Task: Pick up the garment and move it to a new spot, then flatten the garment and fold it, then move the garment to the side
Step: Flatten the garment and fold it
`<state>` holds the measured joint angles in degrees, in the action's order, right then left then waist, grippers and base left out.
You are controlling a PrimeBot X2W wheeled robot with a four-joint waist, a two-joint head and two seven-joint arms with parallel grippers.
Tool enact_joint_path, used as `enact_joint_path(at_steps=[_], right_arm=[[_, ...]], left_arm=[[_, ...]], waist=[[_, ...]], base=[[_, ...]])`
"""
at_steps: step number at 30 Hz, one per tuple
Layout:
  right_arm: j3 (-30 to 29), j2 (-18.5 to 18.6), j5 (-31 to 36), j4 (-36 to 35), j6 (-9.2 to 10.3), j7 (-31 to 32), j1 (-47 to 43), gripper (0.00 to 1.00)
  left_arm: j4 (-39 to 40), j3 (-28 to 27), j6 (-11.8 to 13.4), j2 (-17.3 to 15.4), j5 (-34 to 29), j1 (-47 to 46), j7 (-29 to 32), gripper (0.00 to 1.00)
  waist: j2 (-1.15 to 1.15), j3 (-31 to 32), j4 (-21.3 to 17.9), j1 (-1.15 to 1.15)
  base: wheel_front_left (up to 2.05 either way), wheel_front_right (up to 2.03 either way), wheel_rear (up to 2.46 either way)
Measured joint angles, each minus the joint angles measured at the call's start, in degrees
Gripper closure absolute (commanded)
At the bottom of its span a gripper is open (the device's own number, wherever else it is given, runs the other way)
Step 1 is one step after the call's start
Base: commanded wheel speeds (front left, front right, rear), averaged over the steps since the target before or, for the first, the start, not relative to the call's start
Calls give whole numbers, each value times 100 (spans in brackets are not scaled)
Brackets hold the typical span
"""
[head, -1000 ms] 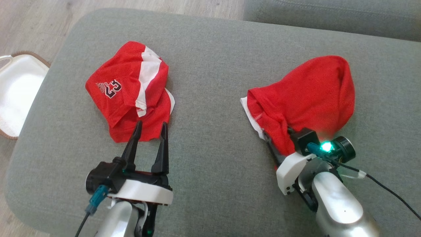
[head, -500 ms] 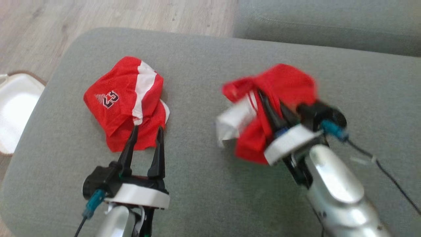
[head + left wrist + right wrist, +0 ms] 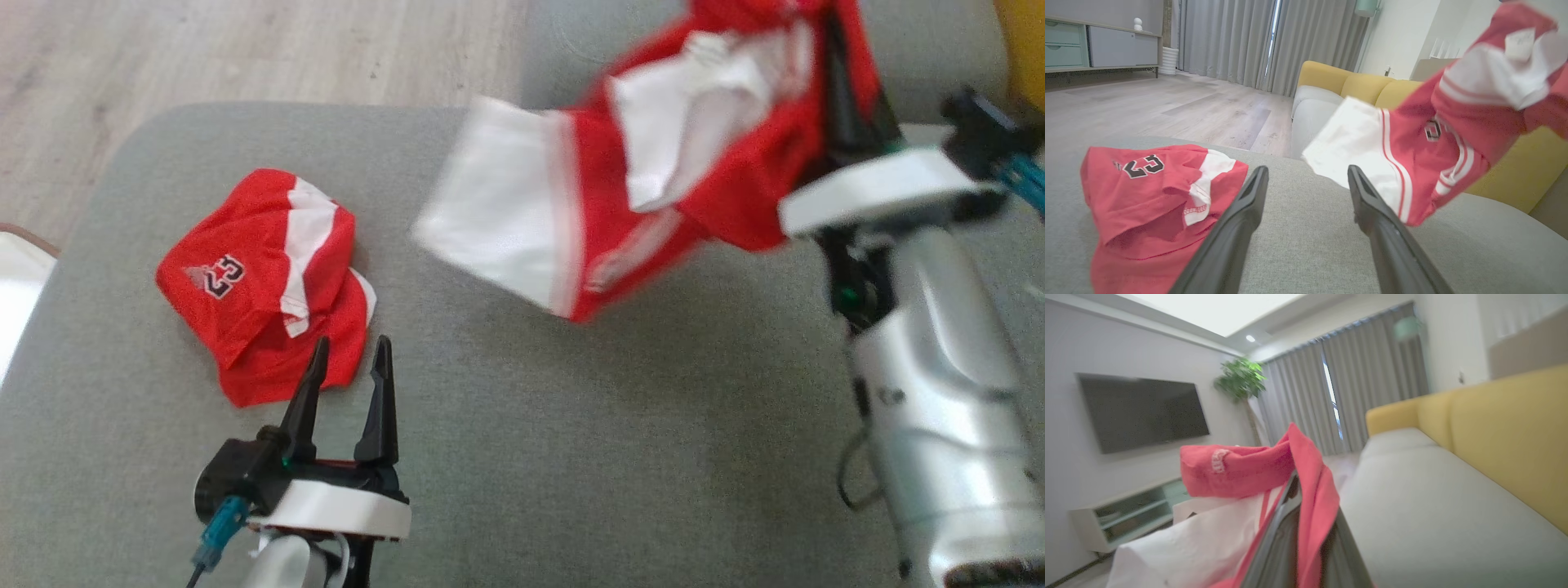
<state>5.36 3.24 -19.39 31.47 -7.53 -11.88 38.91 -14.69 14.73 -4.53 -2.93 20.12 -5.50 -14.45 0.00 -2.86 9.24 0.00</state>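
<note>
1. Overhead, in the head view, we see the right gripper [image 3: 853,106] raised at the upper right, its fingers pressed together on a fold of the garment [image 3: 653,188]. The red and white cloth hangs blurred in the air, clear of the grey cushion [image 3: 571,425], and trails off to the left. Our left gripper [image 3: 351,341] sits at the lower left with its fingers apart, holding nothing. Its tips are at the near edge of the other garment [image 3: 261,278], which lies crumpled on the cushion's left part; we cannot tell whether they touch it.
2. In the left wrist view, we look between the spread fingers of the left gripper [image 3: 1307,171]. The other garment [image 3: 1147,192] lies on the cushion [image 3: 1310,253] at the left. The garment [image 3: 1453,134] hangs in the air at the right, white panel towards us, in front of a yellow sofa [image 3: 1363,87].
3. In the right wrist view, we see the right gripper [image 3: 1306,506] clamped on the garment [image 3: 1237,469]. Red cloth runs between the two fingers and drapes over them, with white cloth at the lower left. The sofa [image 3: 1506,437] lies to the right.
</note>
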Motion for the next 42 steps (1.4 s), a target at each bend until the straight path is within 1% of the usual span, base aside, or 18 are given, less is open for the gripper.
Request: enact_joint_path(at_steps=[2,5,6,8,10,12,14,16,19,20,21,22,25,28,29,35,38,42], right_arm=[[-671,-3,364,308,0,224,-247,100],[-1840,46,1137,806,0,642,-764,100],[-2291,99,1507,1013,0,865,-915,1],[-3130,148,2232,1206,0,1216,-1156,0],[-3758,109,2916,1057,0,1237,-1271,0],[-4072,47,3244,803,0,1169,-1199,0],[-4091,-7,3388,658,0,1020,-1050,0],[-3801,-7,3251,688,0,738,-948,0],[-3114,-49,2741,794,0,281,-930,0],[-3114,-49,2741,794,0,281,-930,0],[-2628,-54,2399,727,0,46,-984,0],[-2345,-49,2229,624,0,-38,-1058,0],[-1661,-49,1796,215,0,-156,-1465,0],[-1157,-51,1461,-277,0,-231,-2057,0],[-1157,-51,1461,-277,0,-231,-2057,0],[-975,-59,1174,-1109,0,-245,-3006,0],[-948,-59,1139,-1371,0,-249,-3159,0],[-936,-59,1244,-1471,0,-249,-3181,0]], left_arm=[[19,2,0,-1,0,-9,0,0],[19,24,-1,0,0,-33,0,0],[13,35,-2,0,-1,-49,0,0],[2,57,-2,0,-1,-113,0,0],[3,75,-2,3,-1,-217,0,0],[3,75,-3,5,-1,-299,0,0],[-8,69,-3,5,-2,-327,0,0],[-32,70,-3,7,-2,-344,0,0],[-65,60,-3,7,-2,-345,0,0],[-65,60,-3,7,-2,-345,0,0],[-53,41,-3,10,-2,-345,0,0],[-45,23,-3,9,-2,-344,0,0],[1,5,-2,10,-2,-339,0,0],[36,0,-2,9,-2,-334,0,0],[36,0,-2,9,-2,-334,0,0],[110,-2,-2,11,-2,-246,0,0],[130,0,-1,10,-2,-200,0,0],[182,8,-1,10,-2,-201,0,0]], waist=[[0,-74,-69,0],[0,-198,-176,0],[0,-239,-212,0],[0,-314,-272,1],[0,-376,-317,0],[0,-418,-362,1],[0,-434,-413,1],[0,-432,-445,1],[0,-389,-490,0],[0,-389,-490,0],[0,-354,-531,0],[0,-334,-553,0],[0,-273,-613,0],[0,-220,-661,0],[0,-220,-661,0],[0,-164,-681,0],[0,-147,-661,0],[0,-153,-618,0]], base=[[0,0,0],[0,0,0],[0,0,0],[0,0,0],[0,0,0],[0,0,0],[0,0,0],[0,0,0],[0,0,0],[0,0,0],[0,0,0],[0,0,0],[0,0,0],[0,0,0],[0,0,0],[0,0,0],[0,0,0],[0,0,0]])
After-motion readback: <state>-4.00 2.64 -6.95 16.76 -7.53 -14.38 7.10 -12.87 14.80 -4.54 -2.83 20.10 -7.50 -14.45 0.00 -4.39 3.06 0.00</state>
